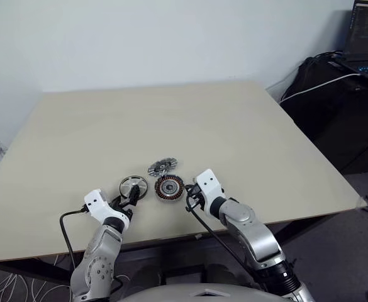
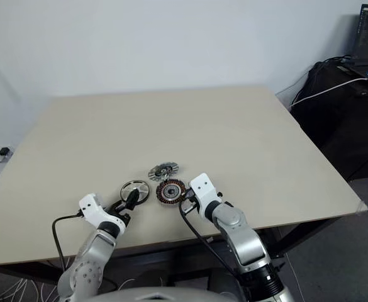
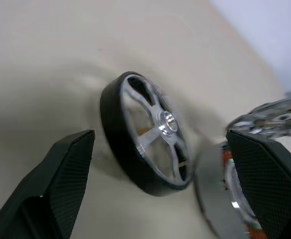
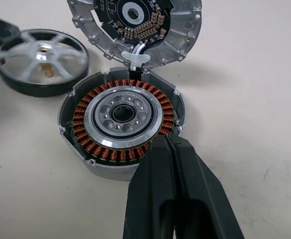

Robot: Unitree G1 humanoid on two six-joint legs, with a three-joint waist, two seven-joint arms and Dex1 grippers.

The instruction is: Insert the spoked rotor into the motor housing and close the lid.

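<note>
A pale tan table (image 1: 171, 119) is standing against a white wall, a laptop (image 1: 367, 38) glowing at two o'clock. Near its front edge the spoked rotor (image 1: 133, 186) is lying between the wide-spread fingers of the left gripper (image 1: 132, 200), not gripped. The motor housing (image 1: 170, 187) is sitting at its three o'clock, the lid (image 1: 162, 167) hinged open behind. The right gripper (image 4: 166, 142), clamped shut and empty, is resting against the housing's rim.

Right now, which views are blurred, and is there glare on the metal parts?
Left wrist view: the dark-rimmed silver spoked rotor is smeared, its hub glinting. Right wrist view: the round copper-wound motor housing is sharp, with glare on the rotor's spokes. Head views: even light, soft shadows.
</note>
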